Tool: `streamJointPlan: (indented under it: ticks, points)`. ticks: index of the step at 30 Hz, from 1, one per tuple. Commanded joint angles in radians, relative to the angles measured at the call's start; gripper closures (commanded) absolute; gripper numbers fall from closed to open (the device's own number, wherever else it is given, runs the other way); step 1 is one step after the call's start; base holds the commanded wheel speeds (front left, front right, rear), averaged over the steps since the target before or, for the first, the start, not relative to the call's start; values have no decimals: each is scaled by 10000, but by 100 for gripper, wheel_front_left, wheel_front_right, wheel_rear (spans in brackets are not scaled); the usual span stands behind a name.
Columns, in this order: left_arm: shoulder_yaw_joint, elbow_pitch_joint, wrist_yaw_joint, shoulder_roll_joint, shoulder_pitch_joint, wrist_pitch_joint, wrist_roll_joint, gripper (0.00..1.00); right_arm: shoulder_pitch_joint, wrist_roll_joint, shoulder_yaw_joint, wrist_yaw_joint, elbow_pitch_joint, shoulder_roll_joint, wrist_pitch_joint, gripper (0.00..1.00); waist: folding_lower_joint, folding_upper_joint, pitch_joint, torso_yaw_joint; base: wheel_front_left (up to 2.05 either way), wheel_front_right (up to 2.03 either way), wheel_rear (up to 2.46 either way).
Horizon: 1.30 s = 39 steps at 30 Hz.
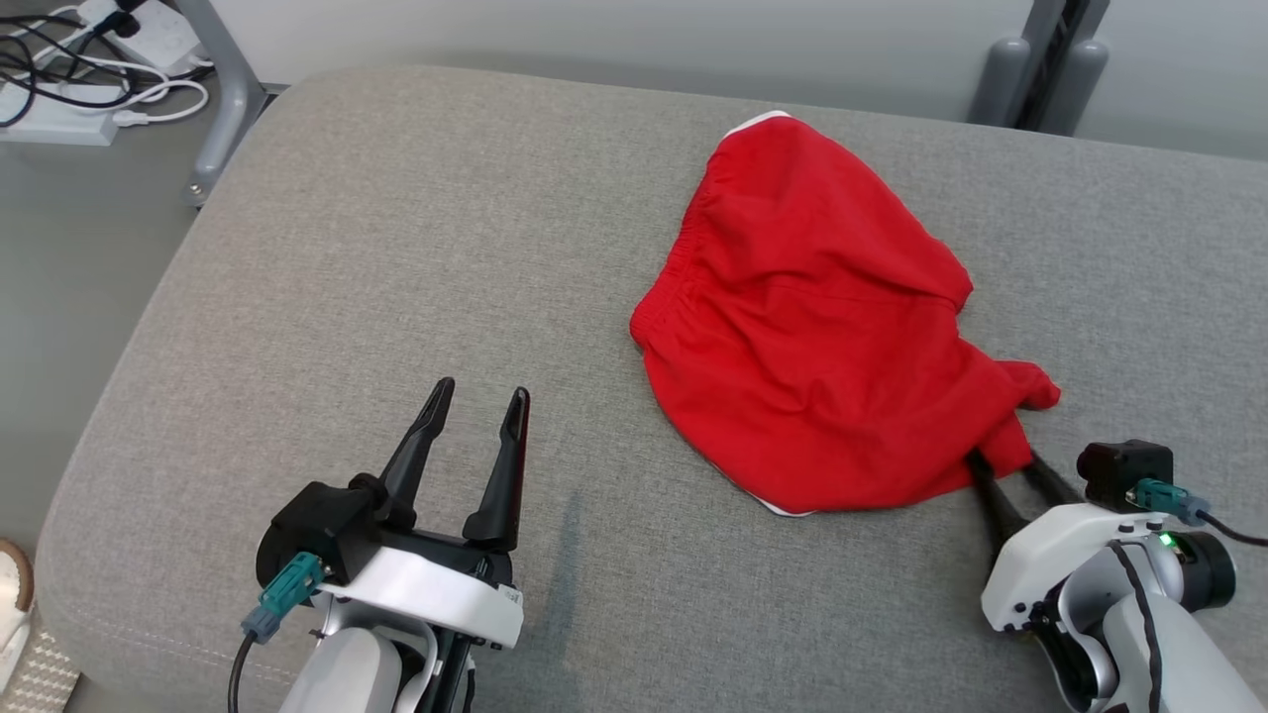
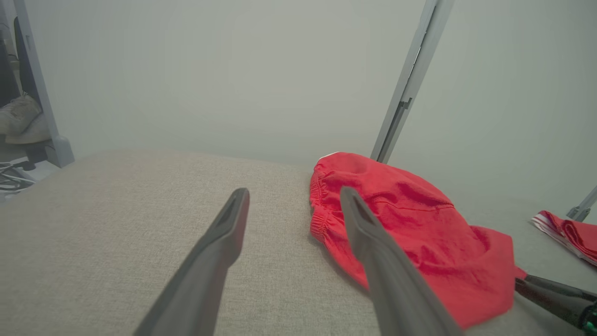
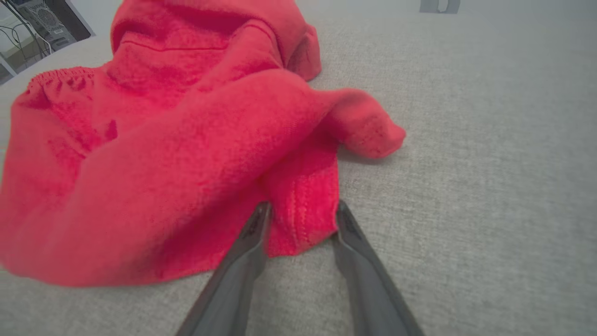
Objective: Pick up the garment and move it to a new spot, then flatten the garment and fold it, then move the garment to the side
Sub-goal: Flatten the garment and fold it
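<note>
Currently right tool (image 3: pixel 303 208) sits partly open, fingers straddling the red garment (image 1: pixel 812 317) hem, unclamped; left tool (image 1: pixel 481 392) wide open above grey worktop (image 1: pixel 396 248).

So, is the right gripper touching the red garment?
Touching. Right wrist view: the right gripper straddles the red garment at its hem, cloth lying against both fingers.

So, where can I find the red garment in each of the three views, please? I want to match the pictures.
Head view: the red garment lies right of centre on the grey cushion.
Left wrist view: centre right, in the lower half.
Right wrist view: left half and upper middle.
Shared landmark: the gathered waistband.
</note>
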Motion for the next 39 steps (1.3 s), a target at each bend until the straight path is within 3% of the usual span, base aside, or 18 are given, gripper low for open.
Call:
streamJointPlan:
  ticks: [1,6,12,16,22,23,24,25,29,32,39]
  points:
    - [15,18,31,33,-87,-39,5,0,23,102,68,-5,91,6,-90,100,0,0,-63,27,0,0,0]
    - [107,118,53,35,152,-40,114,0,48,344,127,-6,-22,-129,-388,100,0,0,-430,-106,0,0,0]
    - [217,162,-5,36,467,-39,181,0,217,253,-131,-6,-1062,-472,11,100,0,0,-1012,-588,0,0,0]
    - [202,157,-22,35,612,-39,168,0,627,-37,-1131,-6,-2069,-523,930,100,0,0,-1348,-868,0,0,0]
    - [185,121,4,36,816,-39,142,0,1508,-806,-2716,-5,-3396,179,2975,100,0,0,-1509,-1100,0,0,0]
    - [172,146,-20,38,823,-39,165,0,1635,-1073,-2855,-6,-3558,226,3160,89,0,0,-1493,-1130,0,0,0]
    - [163,159,-43,32,805,-39,193,0,1693,-1203,-2903,-6,-3743,325,3213,9,0,0,-1468,-1156,0,0,0]
    - [160,173,-54,38,791,-39,203,0,1734,-1219,-3051,-6,-3804,481,3210,0,0,0,-1447,-1177,0,0,0]
    - [177,217,-78,36,719,-39,220,0,1932,-1572,-2990,-5,-3960,670,2922,0,0,0,-1387,-1221,0,0,0]
    - [252,259,-120,36,652,-39,263,0,1932,-1809,-2741,-5,-4119,768,2057,0,0,0,-1342,-1343,0,0,0]
    - [147,377,-138,33,506,-39,159,0,1974,-898,-1376,-6,-4588,678,615,0,0,0,-1291,-1746,0,0,0]
